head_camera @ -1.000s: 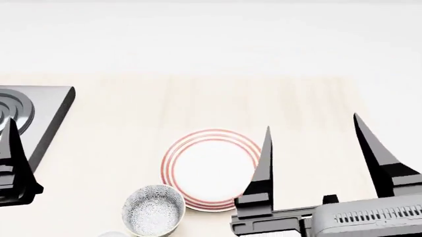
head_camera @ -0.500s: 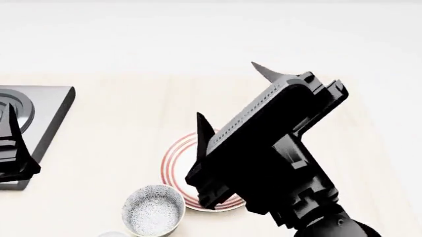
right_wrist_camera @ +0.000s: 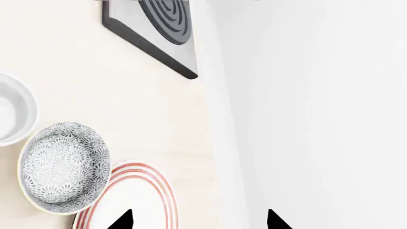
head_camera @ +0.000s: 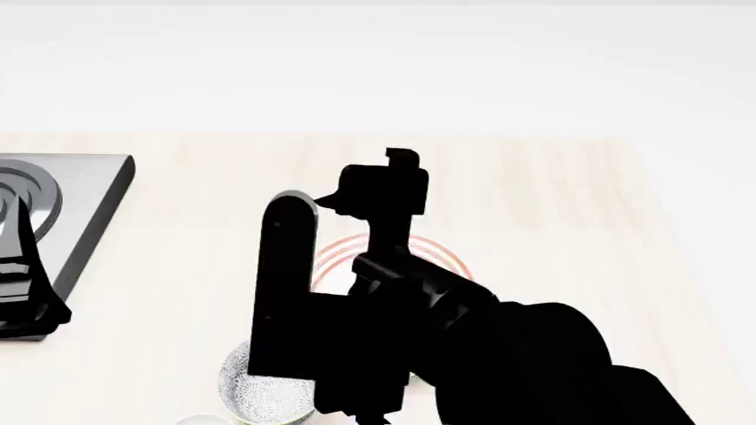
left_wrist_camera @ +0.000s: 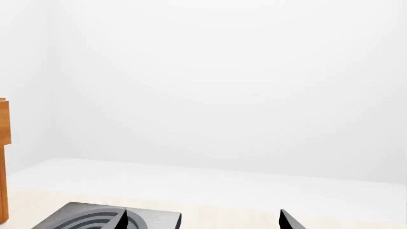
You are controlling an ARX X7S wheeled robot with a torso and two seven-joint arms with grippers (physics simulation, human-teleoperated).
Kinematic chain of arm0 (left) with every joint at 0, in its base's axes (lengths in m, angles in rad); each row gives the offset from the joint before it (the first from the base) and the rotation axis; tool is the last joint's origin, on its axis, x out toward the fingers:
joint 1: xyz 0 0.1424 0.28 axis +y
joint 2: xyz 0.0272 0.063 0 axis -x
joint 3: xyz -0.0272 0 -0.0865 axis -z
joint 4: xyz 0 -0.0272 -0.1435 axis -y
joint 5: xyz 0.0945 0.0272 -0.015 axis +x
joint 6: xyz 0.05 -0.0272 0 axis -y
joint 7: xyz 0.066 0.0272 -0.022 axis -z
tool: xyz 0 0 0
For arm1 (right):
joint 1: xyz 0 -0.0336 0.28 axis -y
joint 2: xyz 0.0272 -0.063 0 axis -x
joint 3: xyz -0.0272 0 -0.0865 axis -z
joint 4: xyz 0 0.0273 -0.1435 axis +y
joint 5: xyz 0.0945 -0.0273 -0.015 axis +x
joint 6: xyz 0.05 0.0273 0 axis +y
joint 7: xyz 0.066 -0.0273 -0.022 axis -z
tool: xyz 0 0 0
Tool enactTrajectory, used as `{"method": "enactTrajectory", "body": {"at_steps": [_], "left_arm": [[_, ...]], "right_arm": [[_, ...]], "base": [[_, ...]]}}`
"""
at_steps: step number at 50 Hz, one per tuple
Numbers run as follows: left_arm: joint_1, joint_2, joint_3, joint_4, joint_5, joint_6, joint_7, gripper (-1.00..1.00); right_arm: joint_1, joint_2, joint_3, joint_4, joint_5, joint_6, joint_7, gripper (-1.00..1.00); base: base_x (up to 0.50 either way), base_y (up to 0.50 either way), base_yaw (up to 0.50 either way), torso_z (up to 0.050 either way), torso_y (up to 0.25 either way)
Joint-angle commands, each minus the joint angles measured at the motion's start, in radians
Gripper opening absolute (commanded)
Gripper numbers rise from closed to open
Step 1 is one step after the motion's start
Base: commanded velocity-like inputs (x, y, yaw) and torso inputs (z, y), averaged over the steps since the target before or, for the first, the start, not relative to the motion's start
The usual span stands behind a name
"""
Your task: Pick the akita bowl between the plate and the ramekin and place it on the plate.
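Observation:
The akita bowl (right_wrist_camera: pixel 64 167) stands upright on the wooden table, between the ramekin (right_wrist_camera: pixel 11 114) and the red-ringed plate (right_wrist_camera: pixel 137 200), close beside both. My right gripper (right_wrist_camera: pixel 198 220) is open and holds nothing, one tip over the plate's rim, apart from the bowl. In the head view the right arm (head_camera: pixel 473 354) covers most of the plate (head_camera: pixel 340 252) and part of the akita bowl (head_camera: pixel 262 398); only a sliver of the ramekin (head_camera: pixel 201 420) shows. My left gripper (left_wrist_camera: pixel 203 220) is open and empty, far to the left by the stove.
A grey stove plate (head_camera: pixel 83 190) with dark rings lies at the table's left side. A wooden object (left_wrist_camera: pixel 3 157) shows at the edge of the left wrist view. A white wall stands behind the table's far edge.
My right arm has swung left and turned over the plate, now covering most of it and part of the bowl. The left arm has barely moved.

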Motion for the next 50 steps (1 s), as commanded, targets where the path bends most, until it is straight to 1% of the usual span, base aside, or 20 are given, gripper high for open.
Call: {"method": "enactTrajectory", "body": {"at_steps": [1,6,9,15,24,33,46,50], "left_arm": [[0.008,-0.009,-0.003,0.008,-0.007,0.002,0.002,1.00],[0.007,-0.010,-0.004,0.005,-0.009,0.005,0.002,1.00],[0.008,-0.011,-0.004,0.002,-0.008,0.007,0.001,1.00],[0.027,-0.011,-0.015,0.005,-0.022,0.014,0.007,1.00],[0.029,-0.012,-0.018,-0.011,-0.001,0.031,-0.007,1.00],[0.040,-0.013,-0.027,-0.008,-0.001,0.044,-0.010,1.00],[0.047,-0.016,-0.037,-0.004,-0.014,0.046,-0.012,1.00],[0.046,-0.017,-0.039,-0.008,-0.016,0.047,-0.013,1.00]], "right_arm": [[0.060,0.000,-0.155,0.027,-0.034,-0.056,-0.130,1.00],[0.058,-0.002,-0.194,0.044,-0.059,-0.082,-0.136,1.00],[0.068,-0.007,-0.261,0.088,-0.122,-0.115,-0.136,1.00],[0.068,-0.049,-0.263,0.181,-0.125,-0.170,-0.104,1.00],[0.046,-0.073,-0.299,0.236,-0.140,-0.218,-0.089,1.00],[0.035,-0.131,-0.290,0.372,-0.148,-0.277,-0.016,1.00],[-0.005,-0.160,-0.308,0.424,-0.141,-0.318,0.012,1.00],[-0.013,-0.145,-0.317,0.383,-0.099,-0.331,-0.049,1.00]], "base": [[0.00,0.00,0.00,0.000,0.000],[0.00,0.00,0.00,0.000,0.000],[0.00,0.00,0.00,0.000,0.000],[0.00,0.00,0.00,0.000,0.000],[0.00,0.00,0.00,0.000,0.000],[0.00,0.00,0.00,0.000,0.000],[0.00,0.00,0.00,0.000,0.000],[0.00,0.00,0.00,0.000,0.000]]}}
